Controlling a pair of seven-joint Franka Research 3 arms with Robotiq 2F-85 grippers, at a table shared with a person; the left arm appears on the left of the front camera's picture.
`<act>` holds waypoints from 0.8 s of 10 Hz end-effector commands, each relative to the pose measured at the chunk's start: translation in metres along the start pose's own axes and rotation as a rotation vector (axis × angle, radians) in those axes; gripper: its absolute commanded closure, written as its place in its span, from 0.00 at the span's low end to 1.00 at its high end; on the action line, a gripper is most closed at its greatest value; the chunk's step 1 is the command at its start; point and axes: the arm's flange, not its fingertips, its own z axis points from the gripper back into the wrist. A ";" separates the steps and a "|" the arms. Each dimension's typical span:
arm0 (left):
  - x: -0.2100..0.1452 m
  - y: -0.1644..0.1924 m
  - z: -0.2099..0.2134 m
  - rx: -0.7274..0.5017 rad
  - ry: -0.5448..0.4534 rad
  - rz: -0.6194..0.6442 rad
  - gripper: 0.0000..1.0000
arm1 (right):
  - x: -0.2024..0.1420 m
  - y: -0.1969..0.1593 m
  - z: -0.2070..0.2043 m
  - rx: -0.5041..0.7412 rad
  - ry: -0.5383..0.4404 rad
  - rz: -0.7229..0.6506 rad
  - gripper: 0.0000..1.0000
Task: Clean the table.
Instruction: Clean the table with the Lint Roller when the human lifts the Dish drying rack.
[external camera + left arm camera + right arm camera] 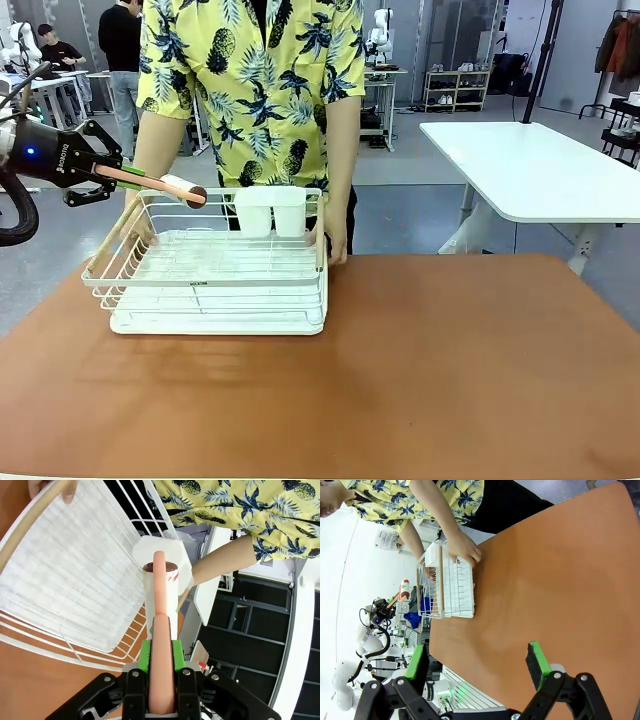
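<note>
**Left claw clamped on lint roller, clear of the table top**

Left gripper point(160, 656): jaws are pinched tight on the salmon handle of a lint roller point(160, 592), green pads on either side of it. I read it as a firm hold.

The roller sticks straight out past the fingertips, white roll with a dark end cap at the far end. From the front camera the claw sits high at the left side, and the roller head reaches in over the left wooden handle of the white wire rack point(215, 268). I see no contact between roller and rack.

The table point(430, 370), the terracotta top, lies below and to the right of this claw and well apart from it. The roller isn't touching the top anywhere I can see.

Right gripper point(477, 662): jaws are spread wide with nothing between them. In its own wrist cam the table runs out ahead of the fingers, and the pads are off the surface.

The table's near and right areas show bare brown. The rack is held up over the left part towards the far edge, on a white tray. Two white cups point(272, 212) sit side by side at the rack's far rail.

A person in a yellow pineapple-print shirt stands at the far edge. One hand point(335, 242) is on the rack's right end and the other is at the left handle.

A white-topped table point(540, 170) stands behind on the right, apart from ours.
</note>
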 end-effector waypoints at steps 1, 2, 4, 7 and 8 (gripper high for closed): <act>0.000 -0.001 0.000 0.000 0.000 -0.001 1.00 | 0.001 0.002 0.000 0.017 -0.009 0.009 0.00; 0.000 -0.001 0.000 0.000 0.000 -0.001 1.00 | 0.001 0.002 0.000 0.017 -0.009 0.009 0.00; 0.000 -0.001 0.000 0.000 0.000 -0.001 1.00 | 0.001 0.002 0.000 0.017 -0.009 0.009 0.00; 0.000 -0.001 0.000 0.000 0.000 -0.001 1.00 | 0.001 0.002 0.000 0.017 -0.009 0.009 0.00; 0.000 -0.001 0.000 0.000 0.000 -0.001 1.00 | 0.001 0.002 0.000 0.017 -0.009 0.009 0.00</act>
